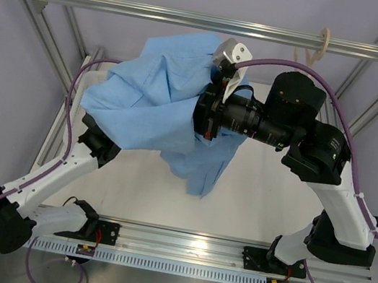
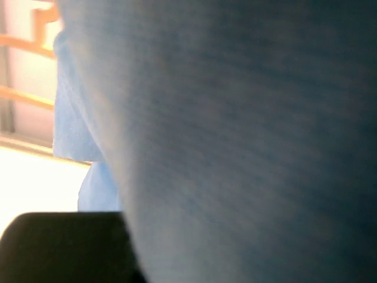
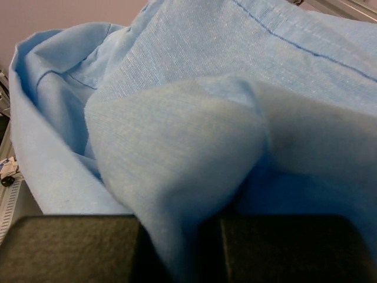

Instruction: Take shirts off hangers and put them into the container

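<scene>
I saw the light blue shirt (image 1: 160,100) off its hanger (image 1: 324,44) — the cream hook hung bare on the frame bar (image 1: 196,19) at upper right — and bunched aloft at upper centre. The right gripper (image 3: 179,247) pinched a fold between its jaws, and the left gripper (image 2: 132,250) was closed, buried in cloth, apparently gripping it too. Left to do, I judged: lowering the shirt into the container (image 1: 265,206).

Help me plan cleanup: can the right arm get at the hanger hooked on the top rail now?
Probably not yet: the right claw grips the light blue shirt. The way to the hanger looks open otherwise.
</scene>
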